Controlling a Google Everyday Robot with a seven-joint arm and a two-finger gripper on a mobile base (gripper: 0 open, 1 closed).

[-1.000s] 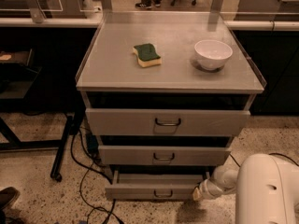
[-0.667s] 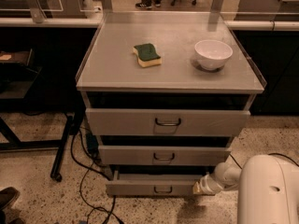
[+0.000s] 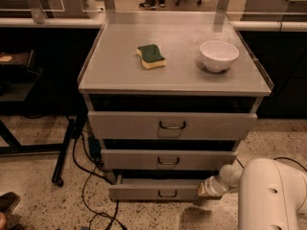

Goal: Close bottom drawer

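- Placement: the bottom drawer [image 3: 144,191] sat at 6 o'clock in the view, lowest of three in the grey table [image 3: 182,80]. It stood out from the carcass, with a dark gap showing above its front panel.
- The gripper [image 3: 205,189] was at about 5 o'clock, right against the 3 o'clock end of that panel. Its white arm [image 3: 268,195] reached in from the lower right corner.
- Whether the gripper was wide or narrow could not be told. It appeared to hold nothing and to be set against the panel rather than round the small wire handle [image 3: 167,194].
- That placement suited a push, by my judgement. A closing drawer needs no grip, only a flat press on its face toward 12 o'clock.
- Pressing at one end rather than at the centre might skew the drawer on its runners, so it could bind.
- The drawer's long axis ran from 9 o'clock to 3 o'clock. Its face pointed toward 6 o'clock, at the camera, and its travel home lay toward 12 o'clock.
- The middle drawer [image 3: 134,159] and top drawer [image 3: 124,125] also showed dark gaps above them. They lay clear of the gripper.
- A green sponge [image 3: 151,55] and a white bowl [image 3: 218,55] rested on the table. The bowl was at 3 o'clock from the sponge, and both were well apart from the work below.
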